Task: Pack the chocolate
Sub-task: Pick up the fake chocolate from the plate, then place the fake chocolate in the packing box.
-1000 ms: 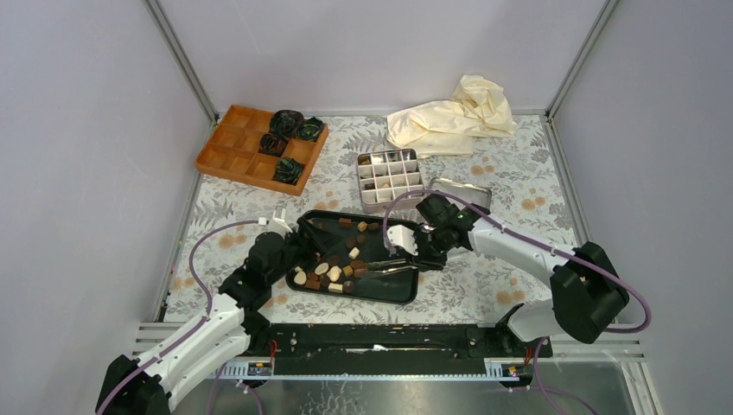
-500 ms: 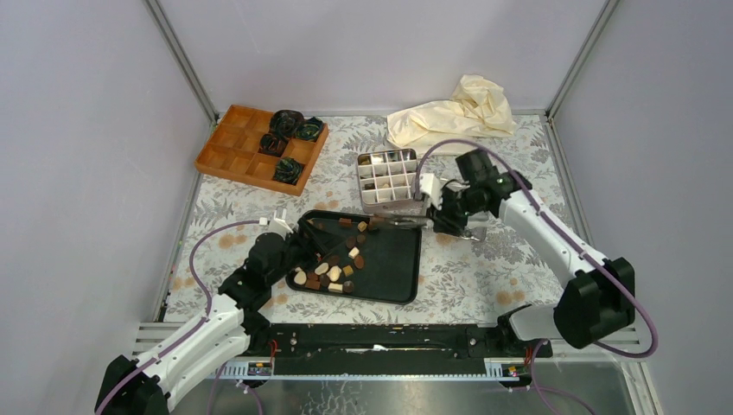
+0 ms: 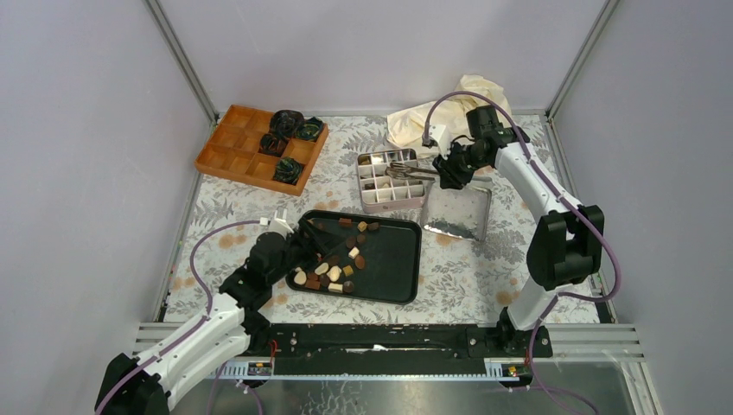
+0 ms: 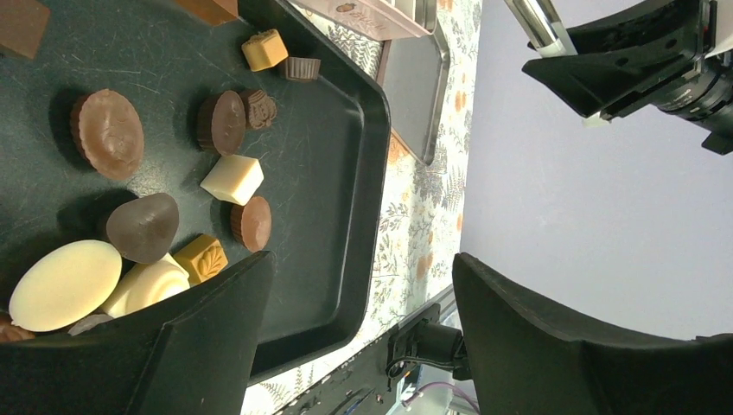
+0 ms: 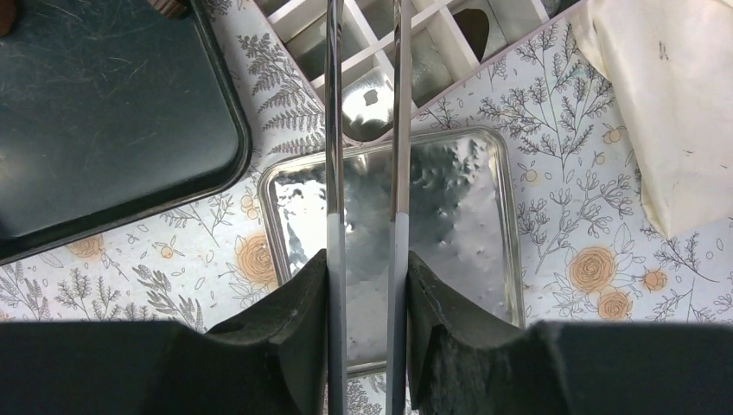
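— Where is the chocolate?

— Most of the chocolate (image 3: 335,272) lies loose on the black tray (image 3: 393,259), bunched in its left half. The pieces are dark brown, light brown and cream-white, and round, oval or square. A few more sit in the left compartments of the white divided box (image 3: 393,204) behind the tray.

— And the pincers?

— The left pincer (image 4: 363,264) gapes wide with nothing between its fingers, low at the tray's left end, right beside the pile. The right pincer (image 5: 367,259) is partly closed, clamped on metal tongs (image 5: 335,130). The arms of the tongs stand apart and reach over the box. I cannot tell whether their tips carry a piece.

— What's around?

— A shiny metal lid (image 3: 456,212) lies on the flowered worktop (image 3: 484,277), just right of the box. An orange divided tray (image 3: 229,151) with crumpled dark paper cups (image 3: 288,124) sits back left. A cream cloth (image 3: 454,117) lies at the back right.
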Controlling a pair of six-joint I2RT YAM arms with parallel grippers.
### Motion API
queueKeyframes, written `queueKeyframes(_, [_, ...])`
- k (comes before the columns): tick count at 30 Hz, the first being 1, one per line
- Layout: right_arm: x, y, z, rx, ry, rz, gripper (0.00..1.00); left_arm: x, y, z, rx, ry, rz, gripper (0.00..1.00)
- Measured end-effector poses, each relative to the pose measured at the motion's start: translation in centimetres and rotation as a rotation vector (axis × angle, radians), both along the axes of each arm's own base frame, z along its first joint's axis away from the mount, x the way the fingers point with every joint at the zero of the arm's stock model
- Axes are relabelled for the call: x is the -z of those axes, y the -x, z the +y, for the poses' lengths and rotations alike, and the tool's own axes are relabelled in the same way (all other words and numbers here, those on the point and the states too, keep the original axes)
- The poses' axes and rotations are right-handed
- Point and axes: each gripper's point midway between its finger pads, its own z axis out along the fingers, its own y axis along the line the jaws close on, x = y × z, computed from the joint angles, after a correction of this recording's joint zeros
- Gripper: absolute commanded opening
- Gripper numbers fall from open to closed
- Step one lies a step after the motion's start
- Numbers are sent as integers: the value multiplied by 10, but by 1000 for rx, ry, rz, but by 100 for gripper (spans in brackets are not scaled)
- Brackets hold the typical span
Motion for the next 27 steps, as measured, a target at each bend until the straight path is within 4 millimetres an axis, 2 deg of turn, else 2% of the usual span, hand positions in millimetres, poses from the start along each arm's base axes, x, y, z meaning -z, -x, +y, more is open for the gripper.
queueKeyframes(7, [7, -5, -1, 8, 12, 26, 2, -2, -2, -1, 0, -3, 3, 83])
queueKeyframes(18, [13, -7, -15, 44, 33, 45, 6, 0, -2, -2, 1, -8, 12, 83])
queueKeyframes(27, [20, -6, -19, 53, 44, 68, 23, -4, -1, -2, 3, 3, -2, 83])
